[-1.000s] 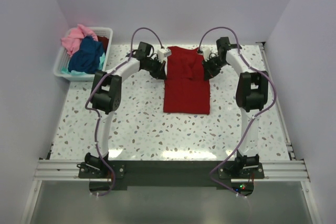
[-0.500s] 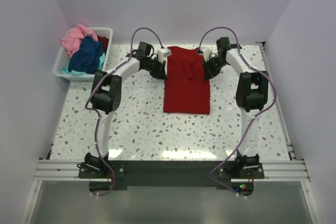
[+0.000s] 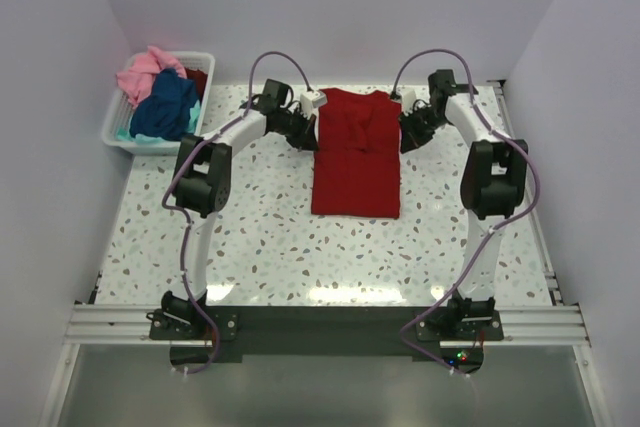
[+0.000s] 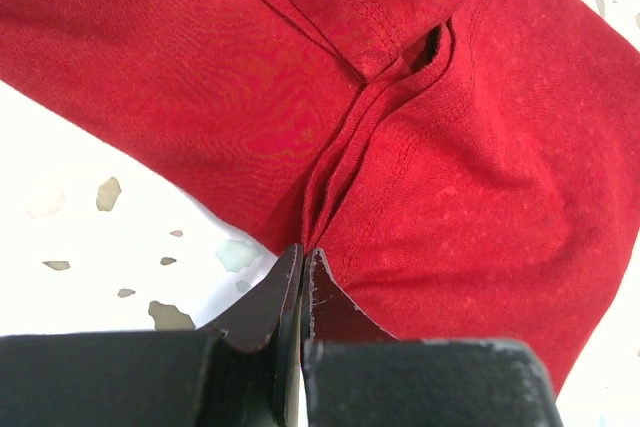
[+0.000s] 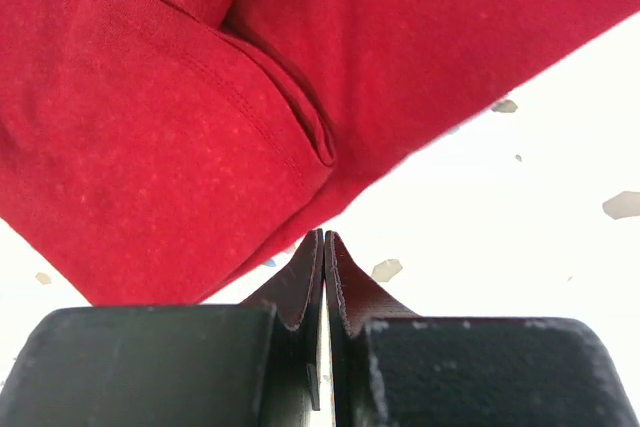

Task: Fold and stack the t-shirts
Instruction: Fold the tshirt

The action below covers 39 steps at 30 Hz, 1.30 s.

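The red t-shirt (image 3: 355, 157) lies upper centre, folded to a narrow strip; crosswise folds seem left. The left gripper (image 4: 303, 255) pinches its edge. The right gripper (image 5: 324, 239) is clenched empty just beside it. The other t-shirts (image 3: 160, 97) sit unfolded in the basket (image 3: 112, 129), upper left.

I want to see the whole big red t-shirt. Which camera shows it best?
The top external view: the whole deep red cloth t-shirt lies there, folded narrow. Both wrist views show only close-up patches of folds and seams.
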Motion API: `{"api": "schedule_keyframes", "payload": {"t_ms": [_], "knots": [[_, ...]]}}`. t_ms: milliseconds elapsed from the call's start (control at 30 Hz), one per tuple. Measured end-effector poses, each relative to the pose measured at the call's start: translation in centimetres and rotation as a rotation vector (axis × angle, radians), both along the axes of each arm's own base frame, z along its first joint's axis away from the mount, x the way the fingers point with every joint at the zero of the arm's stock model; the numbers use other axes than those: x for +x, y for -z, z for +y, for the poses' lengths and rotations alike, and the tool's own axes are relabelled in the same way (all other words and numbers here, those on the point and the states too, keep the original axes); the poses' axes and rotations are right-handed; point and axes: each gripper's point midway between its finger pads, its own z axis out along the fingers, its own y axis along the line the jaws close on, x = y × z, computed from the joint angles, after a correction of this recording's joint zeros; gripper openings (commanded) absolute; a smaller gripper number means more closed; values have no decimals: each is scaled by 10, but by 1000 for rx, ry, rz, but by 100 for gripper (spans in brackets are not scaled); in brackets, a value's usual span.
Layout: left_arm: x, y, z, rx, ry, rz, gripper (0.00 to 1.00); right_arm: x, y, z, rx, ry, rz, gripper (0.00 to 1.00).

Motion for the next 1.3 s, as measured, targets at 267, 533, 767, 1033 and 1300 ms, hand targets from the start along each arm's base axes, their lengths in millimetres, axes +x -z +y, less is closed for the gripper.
{"api": "schedule_keyframes", "payload": {"t_ms": [267, 533, 767, 1033, 1300], "knots": [[0, 0, 0, 0, 0, -1, 0, 4, -1, -2, 1, 15, -7, 29], [0, 0, 0, 1, 0, -1, 0, 13, 12, 11, 31, 17, 31, 38], [0, 0, 0, 1, 0, -1, 0, 7, 30, 23, 28, -1, 76, 36], [0, 0, 0, 1, 0, -1, 0, 9, 29, 26, 29, 0, 75, 0], [0, 0, 0, 0, 1, -2, 0, 6, 26, 25, 30, 2, 82, 0]]}}
